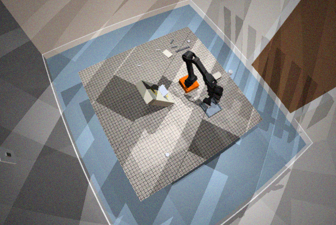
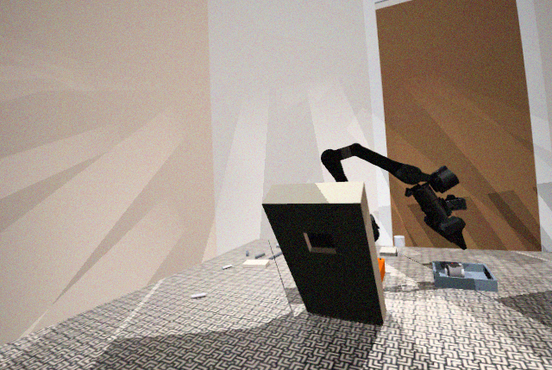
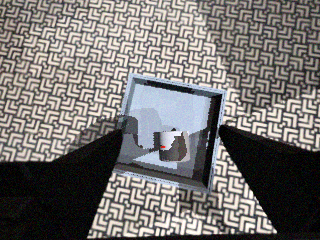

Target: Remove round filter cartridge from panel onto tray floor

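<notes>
The filter cartridge [image 2: 454,269] [image 3: 174,146], a short whitish-grey cylinder with a small red mark, lies on its side on the floor of the blue-grey tray [image 1: 214,110] [image 2: 472,285] [image 3: 170,105]. It is inside the walls. Its slots cannot be made out. My gripper [image 2: 463,246] [image 3: 170,131] is open and empty, above the tray and clear of the cartridge. In the wrist view the cartridge shows between and beyond the fingertips. The cream service panel [image 1: 163,102] [image 2: 329,290] stands tilted, away from the tray, with its back to the exterior view.
The orange arm base [image 1: 183,81] stands between panel and tray. Cream blocks [image 1: 167,53] [image 2: 255,263] and several grey rods lie toward the back. A white cylinder [image 1: 230,72] [image 2: 398,241] stands near the table's edge. A small white piece [image 1: 167,154] lies toward the front.
</notes>
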